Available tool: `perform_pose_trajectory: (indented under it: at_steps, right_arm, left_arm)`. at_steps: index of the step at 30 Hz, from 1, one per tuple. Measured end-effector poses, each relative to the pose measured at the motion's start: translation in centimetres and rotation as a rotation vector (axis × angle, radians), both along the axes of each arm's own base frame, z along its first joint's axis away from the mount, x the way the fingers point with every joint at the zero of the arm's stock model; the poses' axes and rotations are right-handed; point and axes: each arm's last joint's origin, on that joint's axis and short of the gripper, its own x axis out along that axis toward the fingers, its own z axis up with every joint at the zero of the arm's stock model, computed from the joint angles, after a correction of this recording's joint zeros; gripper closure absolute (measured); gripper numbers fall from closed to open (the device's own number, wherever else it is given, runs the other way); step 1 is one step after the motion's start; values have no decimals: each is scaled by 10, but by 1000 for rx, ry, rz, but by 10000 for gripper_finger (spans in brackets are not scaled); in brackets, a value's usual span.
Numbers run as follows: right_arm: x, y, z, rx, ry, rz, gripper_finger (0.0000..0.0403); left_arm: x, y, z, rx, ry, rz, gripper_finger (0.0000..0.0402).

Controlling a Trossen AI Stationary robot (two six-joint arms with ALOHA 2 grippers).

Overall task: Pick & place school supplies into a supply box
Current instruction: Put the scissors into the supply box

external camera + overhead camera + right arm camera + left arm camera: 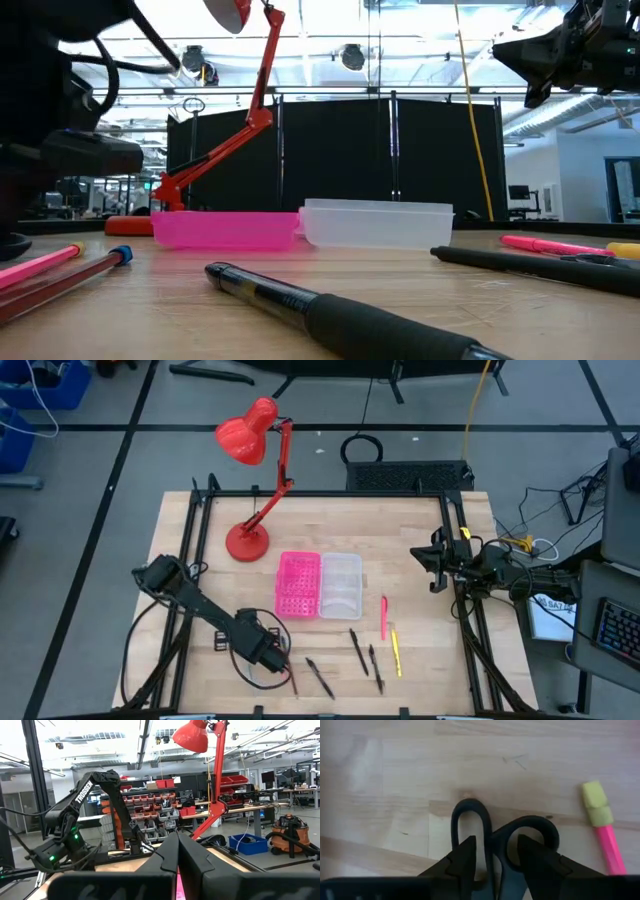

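My left gripper (278, 658) is low over the table's near left part. In its wrist view it (496, 841) is open and points down over the black-handled scissors (492, 827), which lie flat on the wood; a finger stands on either side of where the two handle loops meet. A pink marker with a yellow-green cap (602, 830) lies beside them. The clear supply box (341, 586) stands mid-table next to a pink perforated tray (298, 585). A pink pen (384, 617), a yellow one (396, 653) and dark pens (357, 650) lie near the front edge. My right gripper (432, 555) waits raised at the right, shut. My left gripper comes at the scissors from above, its fingers (465, 860) straddling the neck (495, 862) between the two handle loops. The scissors lie flat on the table. Whether the fingers touch them, I cannot tell.
A red desk lamp (250, 510) stands on the far left part of the table, its base (246, 542) just behind the pink tray. Another dark pen (320, 678) and red and pink pencils (60, 272) lie close to my left gripper. Bare wood shows between the trays and the pens.
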Motion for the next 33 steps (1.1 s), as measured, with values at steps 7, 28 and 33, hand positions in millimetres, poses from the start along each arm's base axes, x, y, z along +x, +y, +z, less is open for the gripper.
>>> perform_pose_trajectory:
  at_steps: [7,28,33]
  right_arm:
    - [0,0,0,0,0,1,403]
    - [0,0,0,1,5,1,403]
    - [1,0,-1,1,9,1,403]
  left_arm:
    - [8,-2,-18,-5,-11,-111,287]
    - [-3,-5,3,28,-23,-290,343]
    - [-7,0,34,40,-145,-281,343]
